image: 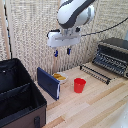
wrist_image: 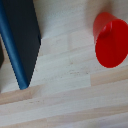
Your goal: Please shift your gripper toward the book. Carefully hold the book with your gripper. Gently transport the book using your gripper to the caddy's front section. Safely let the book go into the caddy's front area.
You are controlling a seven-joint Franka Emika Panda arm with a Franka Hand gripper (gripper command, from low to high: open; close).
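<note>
The book [image: 48, 82] stands on edge on the pale wooden table [image: 95, 107], a thin dark navy slab tilted a little, just beside the caddy [image: 20, 97] on the side toward the exterior view's right. In the wrist view the book [wrist_image: 19, 42] shows as a long dark blue face with a lighter blue edge, resting on the wood. The caddy is a big black soft-sided box with a divider across it, and the book is outside it. Behind the book sits a small bowl [image: 60, 77] with something yellow in it (too blurred to name). A red cup [image: 79, 85] stands upright near the book toward the exterior view's right, apart from it; the wrist view looks down into the cup [wrist_image: 111, 41]. Farther back on that side is a black-and-silver toaster oven [image: 112, 56] with a wire rack [image: 96, 73] in front of it. The gripper [image: 62, 52] hangs in the air above the book and bowl, its fingers parted and holding nothing
</note>
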